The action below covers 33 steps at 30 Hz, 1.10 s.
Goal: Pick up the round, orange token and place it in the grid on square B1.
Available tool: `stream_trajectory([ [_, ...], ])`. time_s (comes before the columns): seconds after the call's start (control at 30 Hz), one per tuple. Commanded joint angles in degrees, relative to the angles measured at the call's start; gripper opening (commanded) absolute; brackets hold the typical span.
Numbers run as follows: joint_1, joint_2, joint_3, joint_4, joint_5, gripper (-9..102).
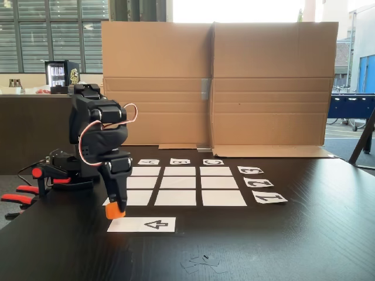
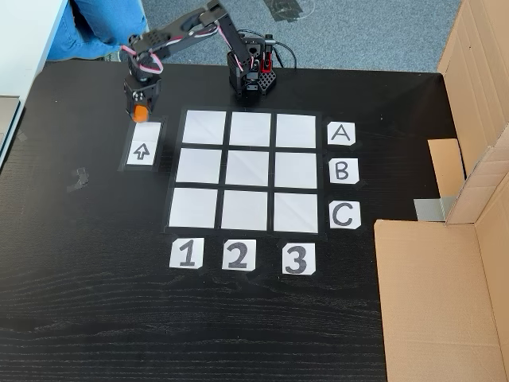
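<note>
Now gripper (image 2: 141, 110) clenched on token (image 2: 141, 112), upper left of frame in fixed view, just above arrow strip (image 2: 141, 150). Risk: B1 (image 2: 198, 165) is mid-left square; grip looks shallow, token cd slip in transit, or land on A1 (image 2: 203, 127) beside.

Half hidden behind the end effector (image 1: 115, 209): the token (image 1: 116, 213), only its lower part visible. Too small to tell whether touching the table (image 1: 281, 246). Cut off by the top edge: a person's blue jeans (image 2: 111, 20). Partly covered by the arm: the near-left rectangle of the grid (image 1: 184, 182).
</note>
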Motion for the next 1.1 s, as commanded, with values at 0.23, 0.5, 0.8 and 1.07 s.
stream_trajectory([
  [0.23, -11.69, 21.45, 10.02, -4.48, -5.19, 0],
  [0.5, -27.25, 27.16, 17.14, -4.57, -0.62, 0],
  [0.8, -31.73, 21.18, 23.99, -6.86, 2.29, 0],
  [1.07, -31.9, 13.54, 23.55, -9.76, 3.6, 0],
])
